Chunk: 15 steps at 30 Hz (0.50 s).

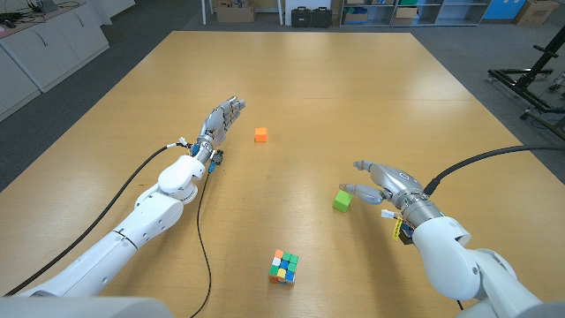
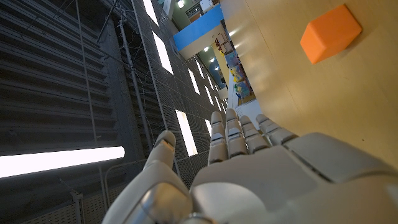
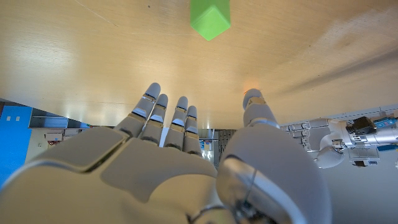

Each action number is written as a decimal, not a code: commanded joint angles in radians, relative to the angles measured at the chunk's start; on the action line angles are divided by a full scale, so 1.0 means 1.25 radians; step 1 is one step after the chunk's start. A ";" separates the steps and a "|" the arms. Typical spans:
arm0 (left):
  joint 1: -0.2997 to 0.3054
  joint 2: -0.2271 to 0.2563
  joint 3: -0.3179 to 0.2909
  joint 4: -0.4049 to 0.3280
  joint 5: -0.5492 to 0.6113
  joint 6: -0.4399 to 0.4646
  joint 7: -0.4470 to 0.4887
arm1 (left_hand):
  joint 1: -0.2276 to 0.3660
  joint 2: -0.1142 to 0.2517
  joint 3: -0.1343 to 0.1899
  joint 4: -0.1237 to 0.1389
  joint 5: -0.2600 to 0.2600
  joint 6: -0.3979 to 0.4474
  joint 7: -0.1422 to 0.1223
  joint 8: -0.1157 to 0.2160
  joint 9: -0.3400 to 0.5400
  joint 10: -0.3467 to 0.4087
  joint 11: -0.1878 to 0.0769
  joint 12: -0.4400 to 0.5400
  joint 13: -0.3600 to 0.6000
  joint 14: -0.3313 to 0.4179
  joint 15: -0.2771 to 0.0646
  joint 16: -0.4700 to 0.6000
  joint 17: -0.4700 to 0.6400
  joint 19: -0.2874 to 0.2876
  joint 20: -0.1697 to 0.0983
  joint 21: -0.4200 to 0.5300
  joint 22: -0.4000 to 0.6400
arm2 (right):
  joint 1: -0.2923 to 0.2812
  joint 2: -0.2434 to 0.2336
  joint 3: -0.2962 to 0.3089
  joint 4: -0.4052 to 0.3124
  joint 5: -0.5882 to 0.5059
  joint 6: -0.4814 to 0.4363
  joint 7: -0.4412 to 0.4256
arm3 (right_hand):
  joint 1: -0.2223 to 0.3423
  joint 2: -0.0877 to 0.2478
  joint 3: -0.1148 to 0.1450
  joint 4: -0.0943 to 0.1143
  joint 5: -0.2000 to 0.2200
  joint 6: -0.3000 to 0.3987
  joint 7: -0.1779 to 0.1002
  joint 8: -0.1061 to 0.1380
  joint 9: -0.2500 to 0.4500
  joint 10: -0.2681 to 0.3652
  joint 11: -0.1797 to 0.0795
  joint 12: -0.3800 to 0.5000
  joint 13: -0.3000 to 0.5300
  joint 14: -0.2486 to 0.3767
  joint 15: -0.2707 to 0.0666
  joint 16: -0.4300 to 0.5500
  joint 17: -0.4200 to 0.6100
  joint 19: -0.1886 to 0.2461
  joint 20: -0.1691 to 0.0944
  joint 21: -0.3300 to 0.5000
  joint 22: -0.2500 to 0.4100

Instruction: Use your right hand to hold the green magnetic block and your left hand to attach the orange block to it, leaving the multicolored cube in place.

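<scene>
The green block point(image 1: 342, 200) lies on the wooden table point(image 1: 353, 97) right of centre; it also shows in the right wrist view point(image 3: 210, 17). My right hand point(image 1: 386, 184) is just to its right, fingers spread and holding nothing, one fingertip close to the block. The orange block point(image 1: 260, 134) sits further back and to the left, seen too in the left wrist view point(image 2: 329, 33). My left hand point(image 1: 222, 118) hovers a short way left of it, fingers extended together, empty. The multicoloured cube point(image 1: 283, 266) rests near the front edge, apart from both hands.
Black cables trail from both wrists across the table, one looping near the cube point(image 1: 205, 247). Cabinets and storage boxes point(image 1: 237, 12) stand beyond the far edge. A black stand point(image 1: 530, 84) is off the table at right.
</scene>
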<state>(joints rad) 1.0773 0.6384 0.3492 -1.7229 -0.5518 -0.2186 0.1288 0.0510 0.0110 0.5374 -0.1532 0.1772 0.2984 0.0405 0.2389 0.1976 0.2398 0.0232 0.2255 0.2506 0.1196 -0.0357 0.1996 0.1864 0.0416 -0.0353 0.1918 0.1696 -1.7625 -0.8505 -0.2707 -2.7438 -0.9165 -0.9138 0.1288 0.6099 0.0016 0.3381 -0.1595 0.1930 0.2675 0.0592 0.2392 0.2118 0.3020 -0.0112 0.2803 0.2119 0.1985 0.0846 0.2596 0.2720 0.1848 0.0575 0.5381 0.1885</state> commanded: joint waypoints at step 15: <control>-0.009 -0.004 -0.002 0.012 -0.004 -0.015 -0.010 | 0.007 0.007 0.005 -0.002 0.004 0.008 -0.004 -0.005 0.002 0.008 0.003 -0.003 -0.001 0.000 -0.012 -0.002 -0.001 0.001 -0.035 0.000 0.005 | 0.167 -0.099 -0.187 0.002 -0.116 -0.185 0.135 | 0.003 -0.005 -0.001 0.007 0.005 -0.012 -0.004 -0.004 0.005 -0.012 -0.003 -0.007 0.004 -0.015 -0.002 -0.003 0.004 -0.007 0.005 -0.006 0.003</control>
<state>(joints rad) 1.0659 0.6295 0.3511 -1.7046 -0.5554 -0.2337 0.1188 0.0562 0.0162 0.5374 -0.1533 0.1772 0.3022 0.0367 0.2389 0.1975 0.2398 0.0232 0.2216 0.2460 0.1196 -0.0357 0.1996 0.1864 0.0417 -0.0353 0.1918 0.1696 -1.6507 -0.9265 -0.3846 -2.7486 -0.9721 -1.0449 0.2167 0.6099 0.0016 0.3339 -0.1553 0.1930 0.2512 0.0537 0.2392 0.2166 0.2928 -0.0128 0.2735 0.2119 0.1825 0.0823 0.2596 0.2719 0.1791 0.0630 0.5308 0.1884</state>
